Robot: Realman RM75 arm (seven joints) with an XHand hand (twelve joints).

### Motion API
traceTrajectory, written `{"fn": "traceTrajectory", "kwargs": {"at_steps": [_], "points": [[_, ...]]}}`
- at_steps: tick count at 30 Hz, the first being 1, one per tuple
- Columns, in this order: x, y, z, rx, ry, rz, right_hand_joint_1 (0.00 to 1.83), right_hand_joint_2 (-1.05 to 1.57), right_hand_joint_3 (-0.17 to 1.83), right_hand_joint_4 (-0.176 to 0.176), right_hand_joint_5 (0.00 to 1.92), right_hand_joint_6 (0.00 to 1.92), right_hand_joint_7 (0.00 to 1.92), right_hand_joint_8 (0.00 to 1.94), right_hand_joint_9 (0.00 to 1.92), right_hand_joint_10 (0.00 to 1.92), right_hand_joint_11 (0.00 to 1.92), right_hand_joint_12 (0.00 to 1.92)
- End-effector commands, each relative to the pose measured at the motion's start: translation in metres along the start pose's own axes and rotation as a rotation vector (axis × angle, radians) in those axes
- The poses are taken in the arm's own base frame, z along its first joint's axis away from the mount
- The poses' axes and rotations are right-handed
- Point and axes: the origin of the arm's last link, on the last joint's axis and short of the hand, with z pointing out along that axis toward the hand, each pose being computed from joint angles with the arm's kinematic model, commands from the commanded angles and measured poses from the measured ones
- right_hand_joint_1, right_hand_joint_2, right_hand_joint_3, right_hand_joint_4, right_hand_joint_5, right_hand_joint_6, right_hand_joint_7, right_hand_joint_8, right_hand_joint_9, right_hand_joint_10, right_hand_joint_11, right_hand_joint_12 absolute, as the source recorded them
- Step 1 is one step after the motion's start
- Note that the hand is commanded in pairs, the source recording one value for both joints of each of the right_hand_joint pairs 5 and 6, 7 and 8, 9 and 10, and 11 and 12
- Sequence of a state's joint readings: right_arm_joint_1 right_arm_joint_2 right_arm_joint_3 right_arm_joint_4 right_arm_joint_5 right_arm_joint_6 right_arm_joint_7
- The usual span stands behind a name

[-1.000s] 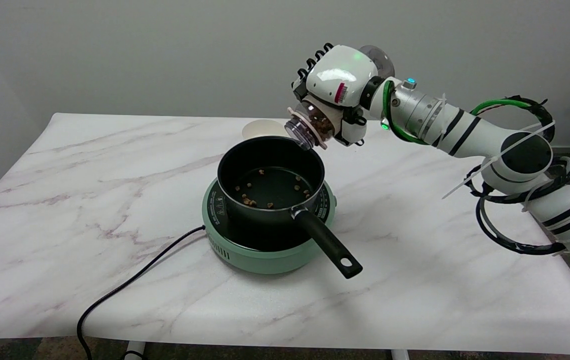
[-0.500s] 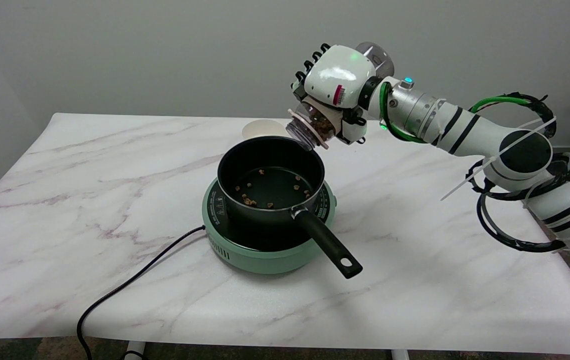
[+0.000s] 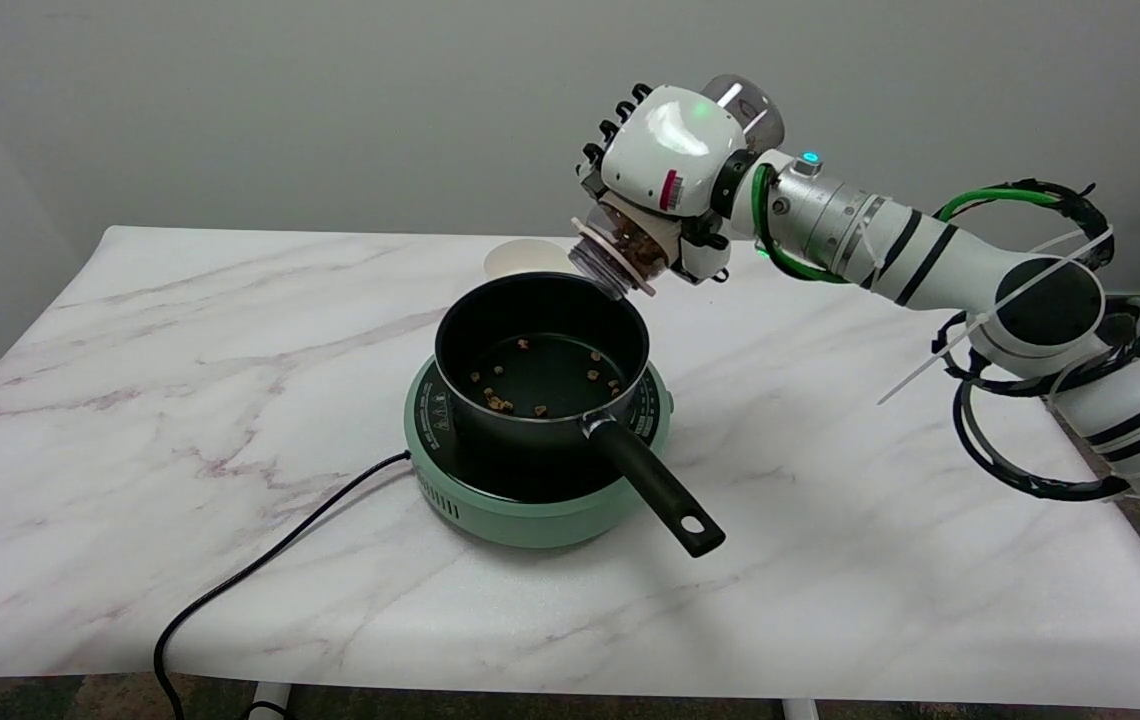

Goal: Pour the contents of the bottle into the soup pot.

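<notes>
Right hand (image 3: 665, 190) grips the bottle (image 3: 630, 240), fingers wrapped around its clear body; the white back of the hand faces the camera and hides most of the grasp. Bottle is tilted steeply, mouth down and to the left, base raised behind the hand at upper right. The mouth sits just above the far right rim of the soup pot (image 3: 460, 390), not touching it as far as can be judged. Brown pieces are bunched inside the bottle near the neck. More brown pieces (image 3: 502, 401) lie scattered on the pot's black floor, most at the near left and a few at the right. Pot stands upright on a round mint-green hot plate (image 3: 530, 520), its black handle (image 3: 655, 488) pointing toward the near right and overhanging the plate edge. A black power cord (image 3: 260, 570) runs from the plate's left side across the marble-patterned bench (image 3: 180, 350) and over the near edge. A pale round disc (image 3: 520, 258) lies flat on the bench just behind the pot, partly hidden by its rim. Right arm (image 3: 930, 265) enters from the lower right, green and black cables looped along it.
</notes>
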State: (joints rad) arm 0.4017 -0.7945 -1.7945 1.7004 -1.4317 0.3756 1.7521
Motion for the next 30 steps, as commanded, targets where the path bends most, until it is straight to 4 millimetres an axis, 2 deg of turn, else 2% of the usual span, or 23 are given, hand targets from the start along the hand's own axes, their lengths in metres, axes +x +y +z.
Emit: {"fn": "traceTrajectory", "kwargs": {"at_steps": [1,6,21,30], "points": [[0.004,-0.005,0.002,0.009,-0.005,-0.065,1.42,0.51,1.08,0.000,1.59,1.59,1.36,1.36,1.24,1.24,1.09,1.09],[0.005,-0.004,0.002,0.000,-0.017,-0.118,1.41,0.54,1.05,0.000,1.61,1.61,1.36,1.36,1.24,1.24,1.09,1.09],[0.002,-0.004,0.001,-0.027,0.000,-0.029,1.40,0.56,1.03,0.000,1.61,1.61,1.36,1.36,1.24,1.24,1.09,1.09],[-0.005,0.005,-0.003,-0.111,0.043,0.224,1.43,0.45,1.08,0.000,1.53,1.53,1.34,1.34,1.23,1.23,1.07,1.07]]}}
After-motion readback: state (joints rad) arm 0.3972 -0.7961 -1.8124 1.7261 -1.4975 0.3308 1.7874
